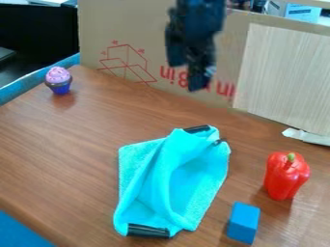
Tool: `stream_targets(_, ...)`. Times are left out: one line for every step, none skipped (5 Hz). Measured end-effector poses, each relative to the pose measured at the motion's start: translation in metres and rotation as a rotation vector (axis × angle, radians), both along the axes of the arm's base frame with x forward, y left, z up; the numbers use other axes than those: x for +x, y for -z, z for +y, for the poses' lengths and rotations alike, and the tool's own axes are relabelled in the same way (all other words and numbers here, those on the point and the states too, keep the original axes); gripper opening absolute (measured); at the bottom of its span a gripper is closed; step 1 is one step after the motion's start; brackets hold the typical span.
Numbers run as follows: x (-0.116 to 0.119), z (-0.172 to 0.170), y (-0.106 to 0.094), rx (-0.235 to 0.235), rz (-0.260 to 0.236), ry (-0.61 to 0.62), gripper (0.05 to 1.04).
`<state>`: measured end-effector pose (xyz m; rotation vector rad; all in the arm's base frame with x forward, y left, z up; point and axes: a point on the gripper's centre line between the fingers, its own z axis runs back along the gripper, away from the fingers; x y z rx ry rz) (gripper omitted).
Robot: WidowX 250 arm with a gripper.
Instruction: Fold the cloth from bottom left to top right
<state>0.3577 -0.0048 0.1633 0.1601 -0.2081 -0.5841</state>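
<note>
The turquoise cloth (174,178) lies rumpled on the wooden table, with loose folds running down its middle. Black clips or strips show at its top edge, upper right and bottom left edge. High above the table's back edge, in front of the cardboard, hangs the black gripper (201,79). It is well above and behind the cloth, not touching it.
A red pepper (285,176) stands right of the cloth, and a blue block (243,223) sits near its lower right. A toy cupcake (59,80) is at the far left. Cardboard (122,29) and a pale board (283,77) wall off the back.
</note>
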Motion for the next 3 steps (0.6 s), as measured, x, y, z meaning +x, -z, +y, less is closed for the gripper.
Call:
stream_targets(-0.0005, -0.0005, -0.0016, 0.002, -0.002, 0.01, 1.0)
stream_targets(-0.0003, -0.0013, -0.0016, 0.001, -0.004, 0.013, 1.0)
stream_targets(-0.0003, -0.0005, -0.0016, 0.002, -0.004, 0.009, 1.0)
